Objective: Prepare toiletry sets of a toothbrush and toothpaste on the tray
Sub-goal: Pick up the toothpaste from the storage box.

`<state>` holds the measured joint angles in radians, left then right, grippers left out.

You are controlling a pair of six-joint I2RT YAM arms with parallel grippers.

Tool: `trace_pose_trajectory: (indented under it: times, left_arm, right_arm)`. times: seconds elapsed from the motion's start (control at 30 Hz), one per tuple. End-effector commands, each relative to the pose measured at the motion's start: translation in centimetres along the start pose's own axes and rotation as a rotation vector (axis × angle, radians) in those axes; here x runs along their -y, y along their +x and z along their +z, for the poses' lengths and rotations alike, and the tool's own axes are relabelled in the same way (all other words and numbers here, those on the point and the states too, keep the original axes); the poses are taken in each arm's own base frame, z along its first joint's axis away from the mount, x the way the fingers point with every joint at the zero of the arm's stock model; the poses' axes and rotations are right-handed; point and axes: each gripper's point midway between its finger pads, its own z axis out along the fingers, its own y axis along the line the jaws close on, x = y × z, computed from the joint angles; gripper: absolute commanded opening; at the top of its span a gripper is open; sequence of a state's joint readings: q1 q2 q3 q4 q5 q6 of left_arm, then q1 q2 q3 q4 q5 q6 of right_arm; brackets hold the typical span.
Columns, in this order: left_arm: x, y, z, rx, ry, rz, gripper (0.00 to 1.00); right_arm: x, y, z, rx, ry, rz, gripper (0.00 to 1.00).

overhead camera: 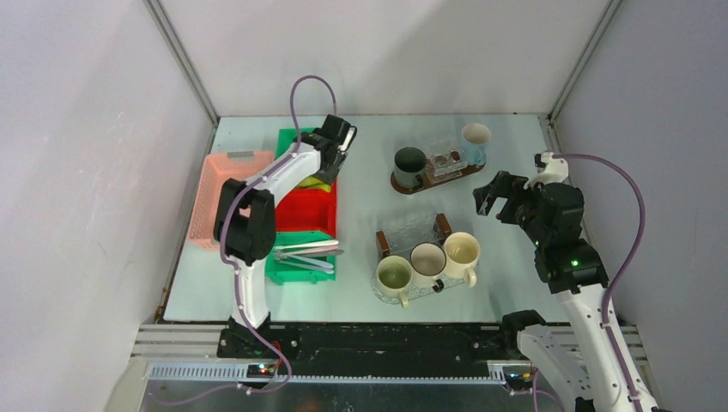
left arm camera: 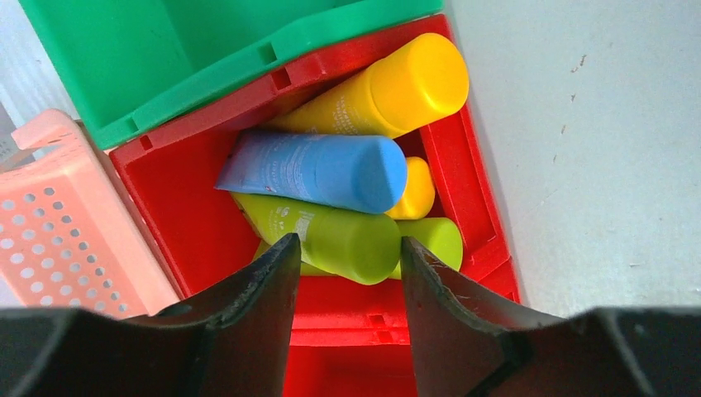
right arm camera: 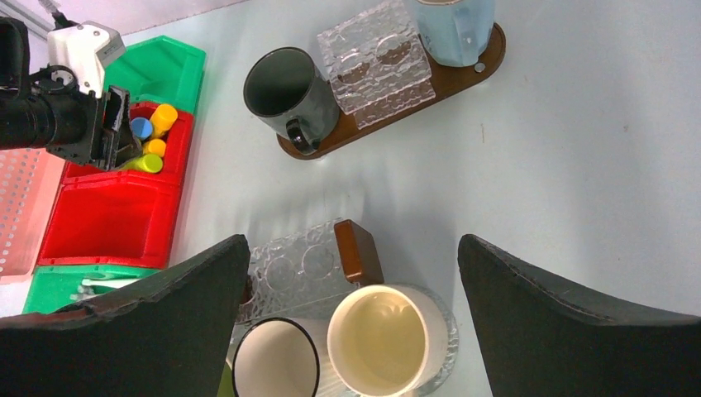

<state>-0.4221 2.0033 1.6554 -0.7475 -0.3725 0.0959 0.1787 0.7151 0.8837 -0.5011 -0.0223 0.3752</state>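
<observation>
Toothpaste tubes lie piled in a red bin [left arm camera: 178, 207]: two yellow tubes [left arm camera: 388, 91], a blue tube [left arm camera: 322, 169], a green tube [left arm camera: 331, 236], and a second green one [left arm camera: 434, 240]. My left gripper [left arm camera: 347, 265] is open just above the pile, its jaws either side of the green tube's cap end, holding nothing. It also shows in the top view [overhead camera: 330, 159]. Pale toothbrushes [overhead camera: 305, 251] lie in the near green bin. Three mugs [overhead camera: 427, 257] stand on the near glass tray [overhead camera: 433, 290]. My right gripper [right arm camera: 351, 248] is open and empty, high above the cream mug [right arm camera: 384, 339].
A brown tray [overhead camera: 403, 184] at the back carries a dark mug [overhead camera: 410, 163], a clear holder [overhead camera: 445, 159] and a pale blue mug [overhead camera: 475, 137]. A pink basket [overhead camera: 227, 193] stands left of the red bin. A green bin [overhead camera: 292, 142] sits behind it.
</observation>
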Motion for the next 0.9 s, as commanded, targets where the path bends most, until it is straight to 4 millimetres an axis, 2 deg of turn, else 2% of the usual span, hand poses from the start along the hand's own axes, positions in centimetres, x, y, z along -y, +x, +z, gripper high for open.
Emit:
trace_pose_trajectory:
  times: [0.0, 0.2, 0.33, 0.43, 0.5, 0.53, 0.6, 0.67, 0.87]
  left_arm:
    - [-1.1, -0.8, 0.0, 0.009, -0.095, -0.023, 0.53]
    - [-1.0, -0.3, 0.4, -0.003, -0.116, -0.020, 0.45]
    - [-1.3, -0.7, -0.8, 0.015, -0.126, -0.023, 0.34]
    - [-2.3, -1.4, -2.9, 0.049, -0.143, -0.035, 0.27]
    - [-3.1, -1.9, -4.3, 0.076, -0.156, -0.046, 0.19]
    - [-3.6, -2.2, -5.4, 0.097, -0.161, -0.055, 0.11]
    - [-4.4, -2.6, -6.9, 0.127, -0.173, -0.065, 0.04]
    - [-5.2, -3.0, -8.4, 0.155, -0.188, -0.076, 0.01]
    - [-7.9, -3.2, -12.4, 0.229, -0.256, -0.111, 0.00]
  right_arm:
    - [-0.1, -0.2, -0.1, 0.011, -0.006, 0.023, 0.99]
    - [-0.1, -0.1, -0.3, 0.007, -0.006, 0.025, 0.99]
    - [-0.2, -0.1, -0.6, 0.013, -0.010, 0.026, 0.99]
    - [-0.2, -0.3, -0.8, 0.023, -0.010, 0.026, 0.99]
    - [-0.2, -0.4, -0.9, 0.029, -0.009, 0.026, 0.99]
    - [-0.2, -0.5, -0.9, 0.031, -0.008, 0.026, 0.99]
    - [-0.2, -0.6, -1.0, 0.037, -0.007, 0.024, 0.99]
    - [-0.1, -0.7, -0.9, 0.042, -0.005, 0.020, 0.98]
    - [-0.5, -1.2, -0.7, 0.062, -0.026, 0.003, 0.96]
